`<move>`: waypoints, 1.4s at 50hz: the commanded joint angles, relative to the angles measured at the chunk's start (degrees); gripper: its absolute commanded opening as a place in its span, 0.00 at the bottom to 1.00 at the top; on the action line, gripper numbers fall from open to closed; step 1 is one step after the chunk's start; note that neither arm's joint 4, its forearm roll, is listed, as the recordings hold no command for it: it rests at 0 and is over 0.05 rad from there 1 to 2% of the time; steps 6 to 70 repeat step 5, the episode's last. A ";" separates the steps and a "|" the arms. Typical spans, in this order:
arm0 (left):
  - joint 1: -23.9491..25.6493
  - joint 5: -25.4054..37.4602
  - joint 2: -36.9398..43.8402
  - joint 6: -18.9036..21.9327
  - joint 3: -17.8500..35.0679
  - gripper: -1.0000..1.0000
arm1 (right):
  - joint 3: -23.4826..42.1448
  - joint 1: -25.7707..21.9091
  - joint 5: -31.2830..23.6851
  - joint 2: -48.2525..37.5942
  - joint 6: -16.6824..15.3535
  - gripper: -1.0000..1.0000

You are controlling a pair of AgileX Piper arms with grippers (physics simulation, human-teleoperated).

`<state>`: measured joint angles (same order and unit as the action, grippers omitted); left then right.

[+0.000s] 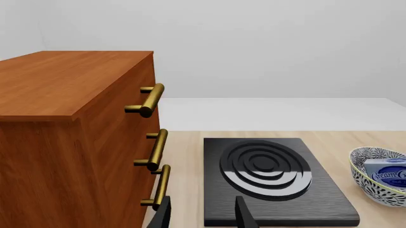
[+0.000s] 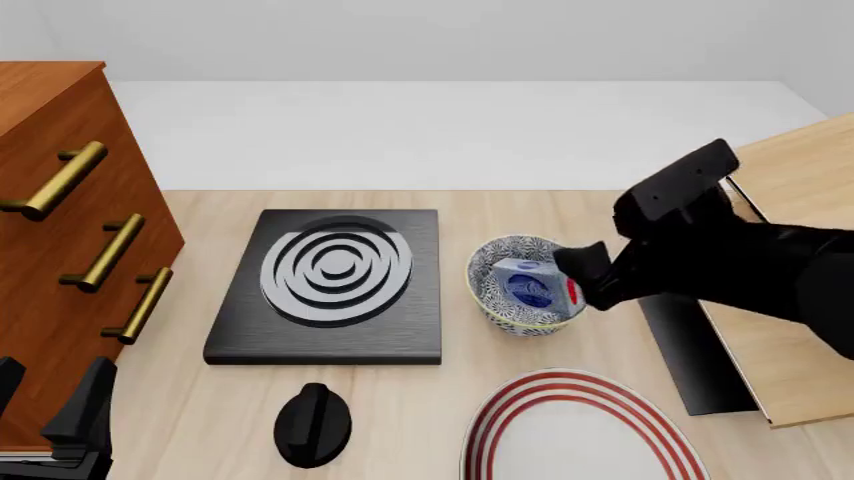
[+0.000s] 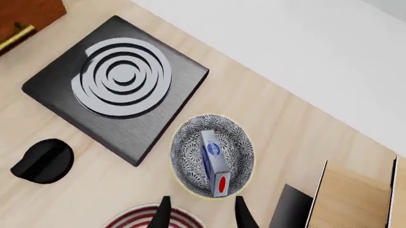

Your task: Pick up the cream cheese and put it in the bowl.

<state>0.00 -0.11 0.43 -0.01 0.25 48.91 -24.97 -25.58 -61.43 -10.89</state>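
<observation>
Inside the bowl [image 3: 212, 161] your cream cheese [image 3: 214, 163] already lies tilted against the wall, so the placing looks done, and with your right gripper [image 3: 199, 211] spread and empty above it, only retreating remains.

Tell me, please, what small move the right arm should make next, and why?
Probably lift the right gripper straight up and away. The cream cheese already lies inside the bowl, and the fingers look open with nothing between them, so only a clean retreat seems left.
</observation>
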 commanded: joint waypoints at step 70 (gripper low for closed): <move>0.00 0.00 -0.01 0.00 0.00 1.00 | -1.74 -2.00 -2.83 12.05 2.23 1.00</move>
